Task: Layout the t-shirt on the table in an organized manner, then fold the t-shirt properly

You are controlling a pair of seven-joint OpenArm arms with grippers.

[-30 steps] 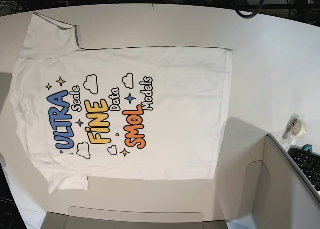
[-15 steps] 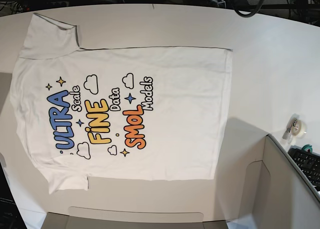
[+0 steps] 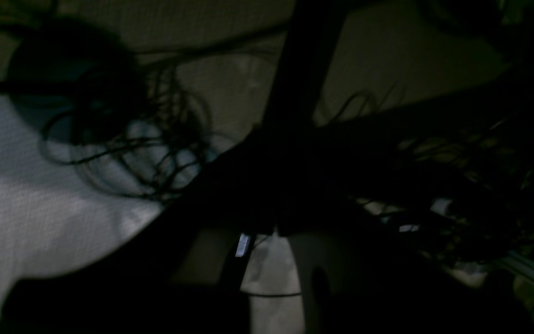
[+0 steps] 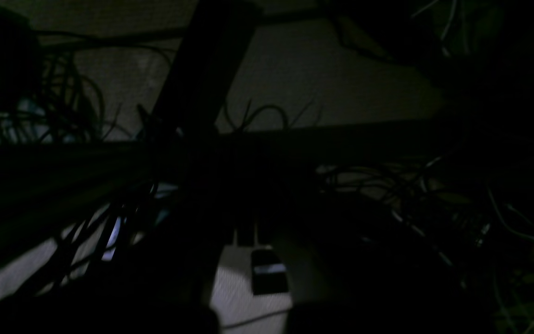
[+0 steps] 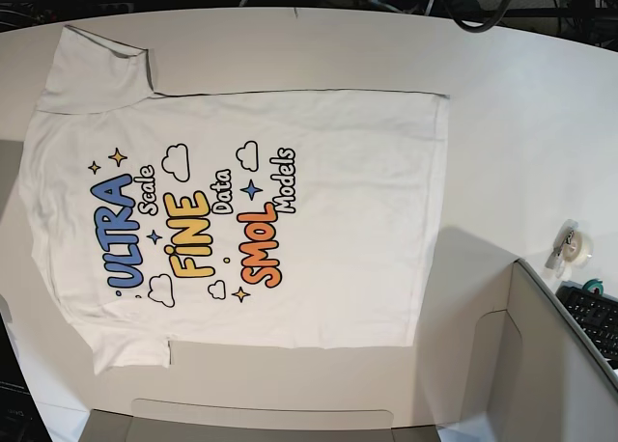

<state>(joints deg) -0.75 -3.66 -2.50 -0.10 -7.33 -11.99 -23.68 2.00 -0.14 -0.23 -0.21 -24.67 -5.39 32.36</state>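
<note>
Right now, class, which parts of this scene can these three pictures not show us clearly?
- Both grippers: absent from the base view; both wrist views are too dark.
- t-shirt collar: hard to make out in the base view.
- keyboard: partly behind the grey panel.
- Small object on the table: too small.

Beyond the far edge of the large white smooth-topped table (image 5: 521,104), pale arm parts among the dark cables have shifted position.
</note>
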